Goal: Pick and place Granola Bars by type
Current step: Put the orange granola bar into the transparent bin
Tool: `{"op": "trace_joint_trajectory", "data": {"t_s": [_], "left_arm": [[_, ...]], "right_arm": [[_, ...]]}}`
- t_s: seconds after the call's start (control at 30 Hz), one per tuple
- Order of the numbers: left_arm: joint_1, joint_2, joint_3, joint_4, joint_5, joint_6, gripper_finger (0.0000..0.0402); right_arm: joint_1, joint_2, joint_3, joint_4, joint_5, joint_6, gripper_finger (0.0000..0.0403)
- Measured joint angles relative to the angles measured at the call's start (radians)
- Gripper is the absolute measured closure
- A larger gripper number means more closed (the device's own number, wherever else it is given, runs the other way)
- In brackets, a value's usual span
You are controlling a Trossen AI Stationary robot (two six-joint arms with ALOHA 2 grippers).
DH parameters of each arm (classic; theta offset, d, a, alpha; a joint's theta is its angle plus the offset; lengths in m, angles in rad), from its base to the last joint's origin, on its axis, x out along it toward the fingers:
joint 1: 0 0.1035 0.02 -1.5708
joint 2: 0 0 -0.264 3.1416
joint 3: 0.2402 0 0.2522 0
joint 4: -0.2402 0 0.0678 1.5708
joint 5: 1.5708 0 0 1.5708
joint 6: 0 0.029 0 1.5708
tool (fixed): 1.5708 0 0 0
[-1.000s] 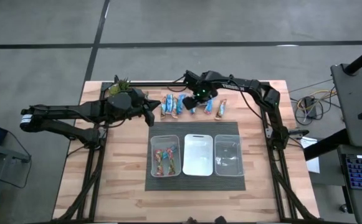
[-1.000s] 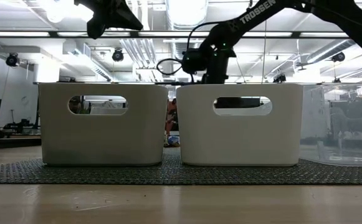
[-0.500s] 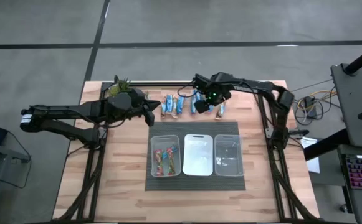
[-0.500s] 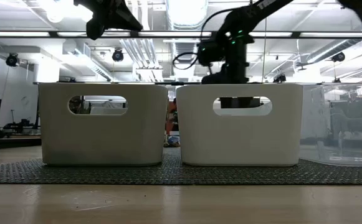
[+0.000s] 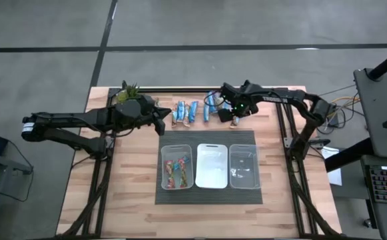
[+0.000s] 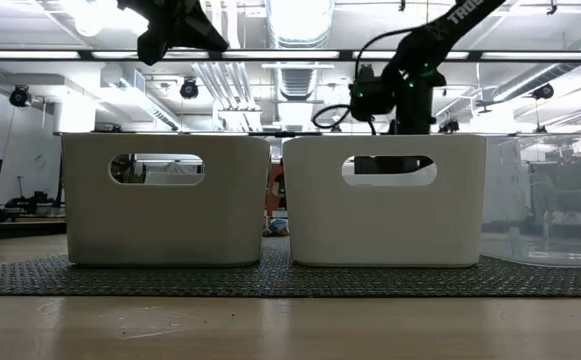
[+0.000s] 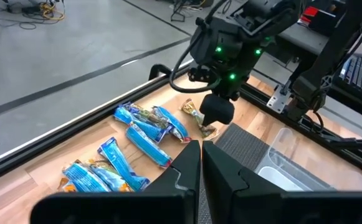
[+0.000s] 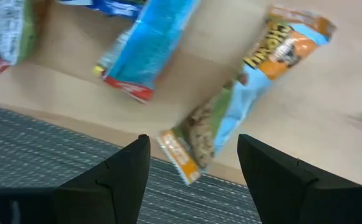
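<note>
Several granola bars lie flat in a row on the wooden table beyond the mat: blue ones (image 5: 180,112) (image 7: 144,132) and, at the row's right end, one with orange ends (image 8: 230,118) (image 7: 200,121). My right gripper (image 8: 193,149) (image 5: 237,111) points down, open, above the orange-ended bar, one finger on each side of its near end and clear of it. My left gripper (image 7: 200,163) (image 5: 161,121) is shut on nothing and hovers left of the row. More bars (image 5: 175,171) lie in the left bin.
Three bins stand side by side on a dark mat (image 5: 206,193): the left one (image 5: 176,150), a white middle one (image 5: 211,165) and a clear right one (image 5: 244,167). A small green plant (image 5: 130,89) stands at the far left. Black frame rails run along the table's edges.
My right gripper has gone along the row of bars toward the table's right edge and a little toward its near edge, rolling slightly, still open and pointing down. It now stands over the orange-ended bar. The bars have not moved.
</note>
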Motion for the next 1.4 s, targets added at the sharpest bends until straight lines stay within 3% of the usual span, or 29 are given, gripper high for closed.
{"op": "trace_joint_trajectory", "data": {"t_s": [0.57,1.4], "left_arm": [[0.000,0.000,0.000,0.000,0.000,-0.012,0.0401],[0.000,0.000,0.000,0.000,0.000,-0.012,0.0401]], "right_arm": [[-0.111,0.001,-0.103,0.142,-0.038,0.062,0.0175],[-0.111,0.002,-0.083,0.181,-0.053,0.058,0.0175]]}}
